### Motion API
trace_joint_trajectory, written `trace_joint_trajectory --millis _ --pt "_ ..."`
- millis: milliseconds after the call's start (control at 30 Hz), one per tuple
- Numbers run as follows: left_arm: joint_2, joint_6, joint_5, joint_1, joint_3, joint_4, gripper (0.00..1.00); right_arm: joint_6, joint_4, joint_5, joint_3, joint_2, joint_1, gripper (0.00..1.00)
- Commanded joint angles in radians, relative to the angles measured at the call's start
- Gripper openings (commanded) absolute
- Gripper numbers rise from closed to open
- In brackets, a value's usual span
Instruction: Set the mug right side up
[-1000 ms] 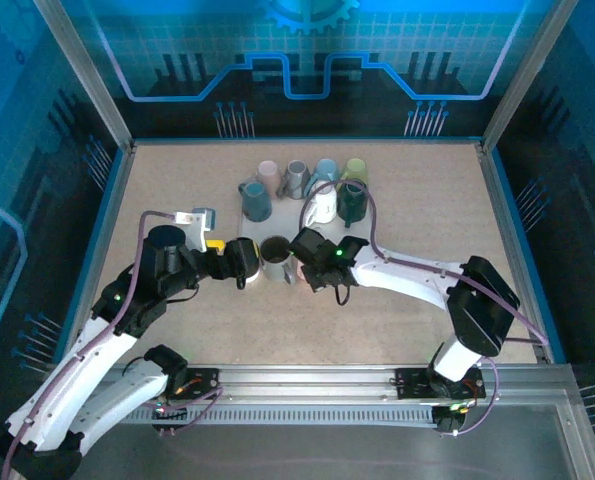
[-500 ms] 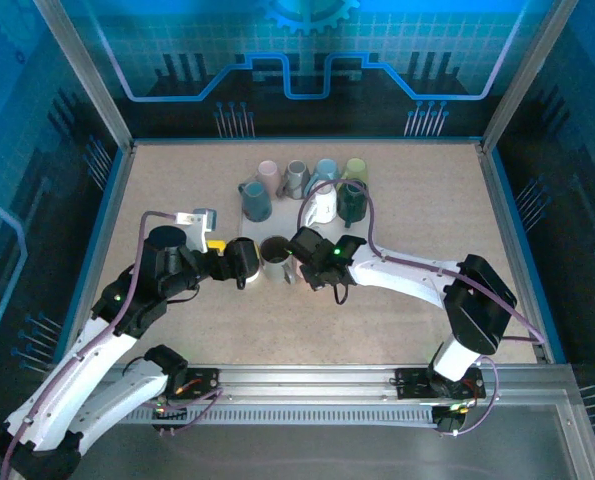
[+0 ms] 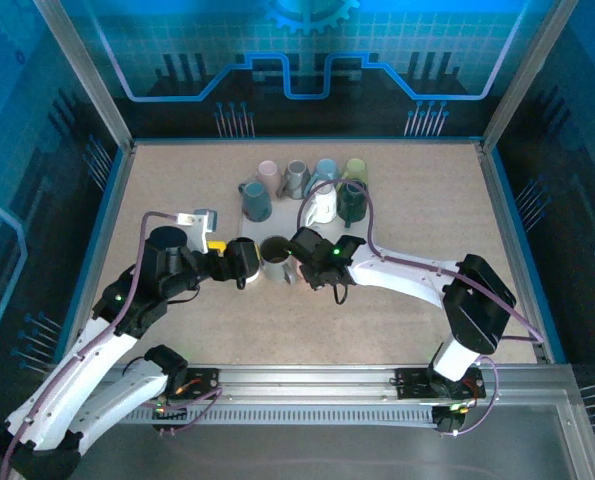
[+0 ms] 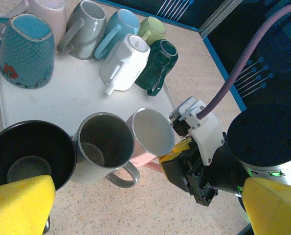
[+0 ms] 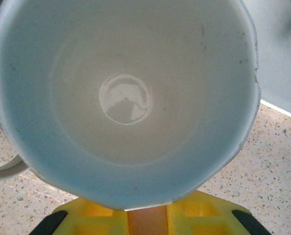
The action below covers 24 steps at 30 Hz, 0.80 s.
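The mug [image 4: 152,129] is pink outside and white inside. It leans at a tilt against the upright grey mug [image 4: 103,144], its mouth turned up and to the side. My right gripper [image 4: 177,149] is shut on its pink handle. In the right wrist view the mug's white inside [image 5: 125,98] faces the camera, and the handle sits between the yellow fingers of the right gripper [image 5: 146,220]. From above, the right gripper [image 3: 305,262] stands beside the grey mug [image 3: 275,252]. My left gripper [image 4: 147,215] is wide open and holds nothing, with its left finger [image 4: 18,205] by the black mug [image 4: 30,156].
A white tray [image 4: 77,98] behind holds several mugs, among them a teal patterned one [image 4: 25,51], a white one standing upside down and a dark green one [image 4: 160,61]. The black mug [image 3: 240,258] stands upright, touching the grey one. Bare tabletop [image 3: 307,320] lies in front.
The right gripper and the mug have stayed in place. The left arm has not moved.
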Motion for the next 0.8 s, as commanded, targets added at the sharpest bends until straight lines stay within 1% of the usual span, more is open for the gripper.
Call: trace_joint_trajectory --millis 0,333,533,767 --pt "-0.009 0.022 -0.009 -0.005 -0.013 0.014 0.99 -0.001 0.004 0.029 0.024 0.007 0.008 0.21" --pt "-0.013 0.027 -0.014 -0.003 -0.009 0.013 0.99 0.023 0.018 -0.005 0.002 0.005 0.011 0.26" --pt "-0.016 0.028 -0.013 -0.004 -0.01 0.014 0.99 0.026 0.015 -0.006 0.006 0.006 0.014 0.31" --pt "-0.022 0.029 -0.016 -0.004 -0.011 0.01 0.99 0.034 0.007 0.01 -0.002 -0.007 0.014 0.32"
